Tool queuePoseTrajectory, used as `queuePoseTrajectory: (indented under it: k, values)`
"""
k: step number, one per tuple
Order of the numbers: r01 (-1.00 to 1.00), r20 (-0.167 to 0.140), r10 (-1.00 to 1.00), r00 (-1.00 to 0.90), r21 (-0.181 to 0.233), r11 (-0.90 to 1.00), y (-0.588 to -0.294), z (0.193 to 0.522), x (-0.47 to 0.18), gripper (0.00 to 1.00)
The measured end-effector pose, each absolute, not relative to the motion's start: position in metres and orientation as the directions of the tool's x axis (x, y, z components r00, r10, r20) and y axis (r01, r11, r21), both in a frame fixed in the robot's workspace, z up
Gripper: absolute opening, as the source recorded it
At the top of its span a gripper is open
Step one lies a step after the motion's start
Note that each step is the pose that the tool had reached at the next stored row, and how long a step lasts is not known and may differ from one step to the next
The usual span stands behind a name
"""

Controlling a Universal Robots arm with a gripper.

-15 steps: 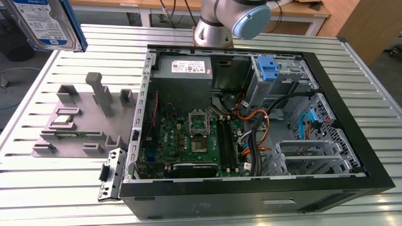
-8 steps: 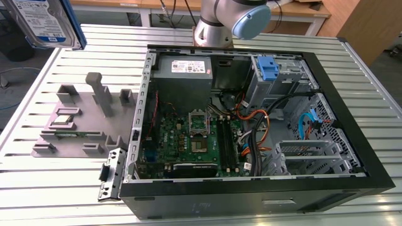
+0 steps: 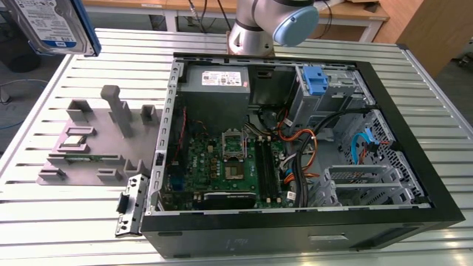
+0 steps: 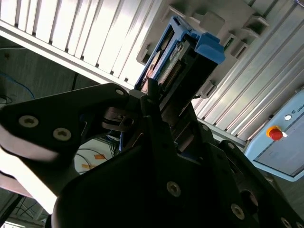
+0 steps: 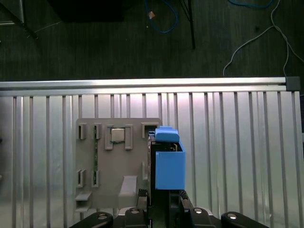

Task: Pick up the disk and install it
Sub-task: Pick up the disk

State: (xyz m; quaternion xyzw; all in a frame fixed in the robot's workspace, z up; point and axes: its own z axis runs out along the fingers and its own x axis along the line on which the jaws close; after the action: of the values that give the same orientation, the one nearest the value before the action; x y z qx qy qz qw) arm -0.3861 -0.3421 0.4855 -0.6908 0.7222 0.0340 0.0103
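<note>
You'll find the disk hanging in the air at the exterior view's upper left, well above the slatted metal table — label toward the camera, blue rail along one edge. In both wrist views the gripper is clamped on it: dark fingers press the drive's two faces, and its blue rail end stands out beyond them. The grey fixture tray lies on the table beneath. Beside that tray, toward the exterior view's right, sits the open computer case — a blue bracket in its drive bay.
</note>
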Motion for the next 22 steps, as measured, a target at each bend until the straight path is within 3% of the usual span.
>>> queuePoseTrajectory:
  k: [22]
  values:
    - [-0.998,-0.062,-0.997,-0.045,0.035,0.043,-0.342,0.487,-0.368,0.35]
